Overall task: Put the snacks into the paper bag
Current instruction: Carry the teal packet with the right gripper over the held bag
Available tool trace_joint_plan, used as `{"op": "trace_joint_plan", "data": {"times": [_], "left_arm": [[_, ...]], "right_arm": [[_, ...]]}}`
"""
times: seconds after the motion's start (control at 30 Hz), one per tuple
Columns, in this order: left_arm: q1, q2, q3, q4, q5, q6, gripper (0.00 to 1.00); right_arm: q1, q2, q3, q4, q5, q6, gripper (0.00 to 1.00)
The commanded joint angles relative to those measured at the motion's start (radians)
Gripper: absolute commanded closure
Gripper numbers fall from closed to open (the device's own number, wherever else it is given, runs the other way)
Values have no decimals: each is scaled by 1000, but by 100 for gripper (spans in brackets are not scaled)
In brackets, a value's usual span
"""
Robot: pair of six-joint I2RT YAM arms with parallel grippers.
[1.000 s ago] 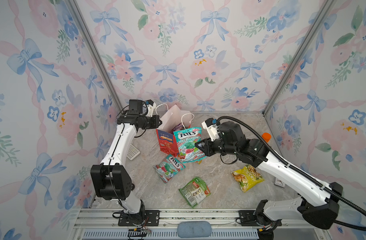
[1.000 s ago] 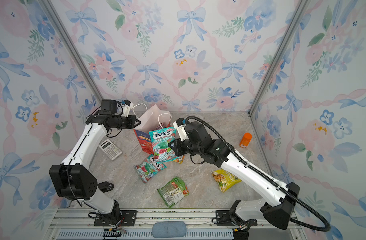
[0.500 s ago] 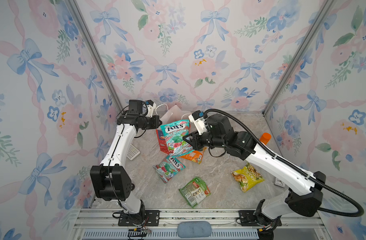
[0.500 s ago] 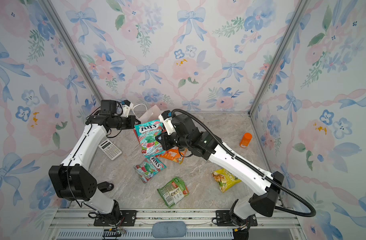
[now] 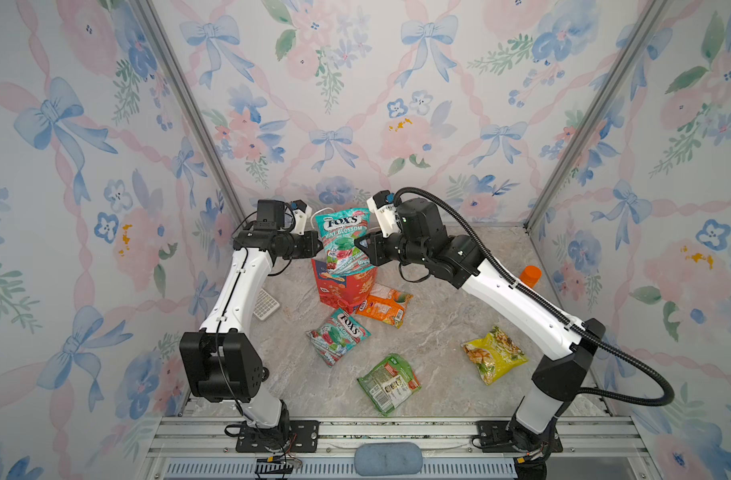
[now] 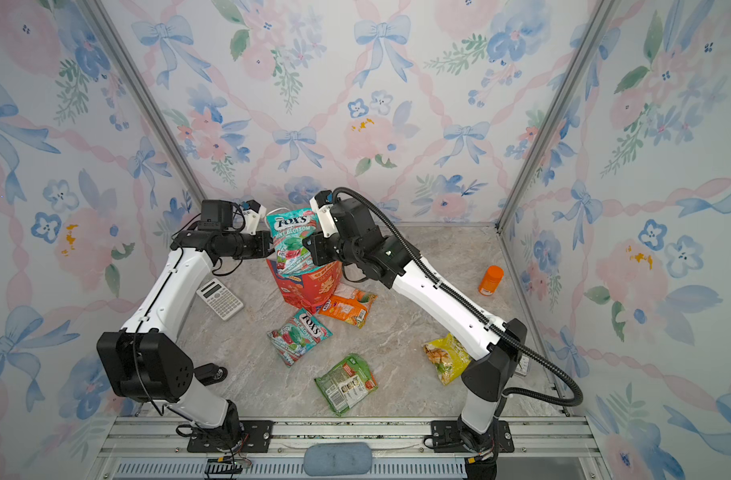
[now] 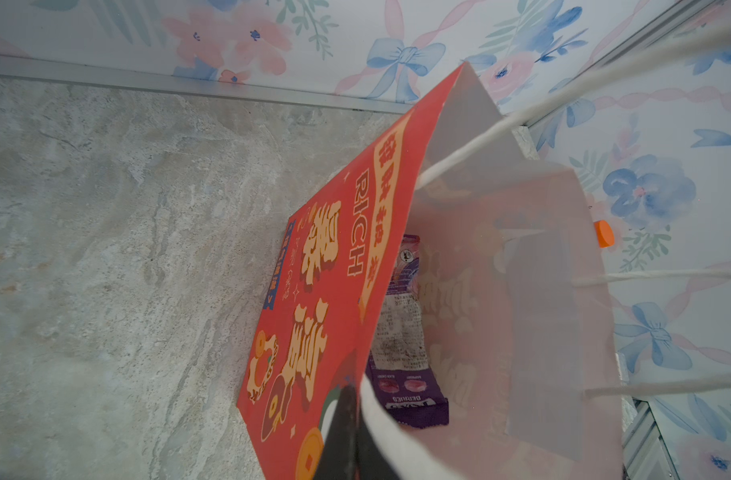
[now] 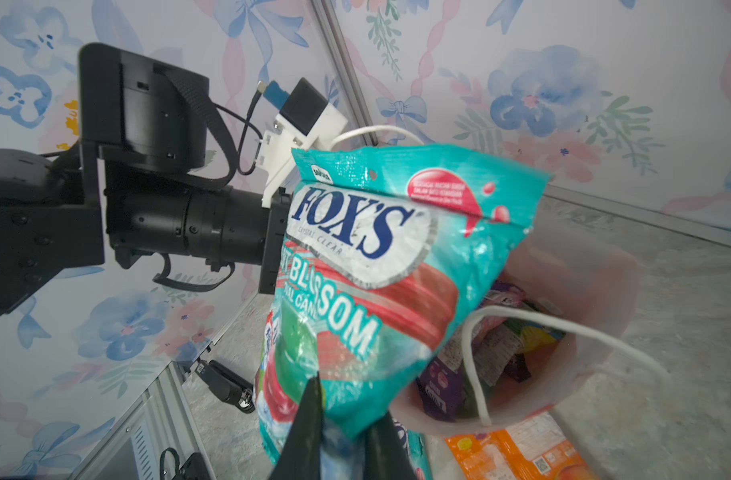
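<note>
Snack packet (image 5: 342,240), teal, crinkly, white FOX'S oval

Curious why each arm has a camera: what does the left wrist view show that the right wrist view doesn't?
Only the left wrist view: the red printed outside of the paper bag. Only the right wrist view: the teal FOX'S packet pinched in the right tool, the left arm, an orange packet. Both: the bag's white inside, its cord handles, a purple packet inside.
</note>
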Motion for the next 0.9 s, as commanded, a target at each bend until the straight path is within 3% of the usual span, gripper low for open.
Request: {"op": "trace_joint_plan", "data": {"times": [0.0,0.4,0.6,0.87], "left_arm": [[4,-26,-12,-27,5,-8,100],[4,-19,-12,-27,5,-8,100],[4,-11,-12,-27,7,-10,100],[4,-9,-12,-28,8,-10,100]], "right_arm": [[-17,50,101,52,57,-38,100],[-29,269,363,39,189,-103,100],[-31,282,342,46,277,-183,100],[-38,207,190,93,298,-191,100]]}}
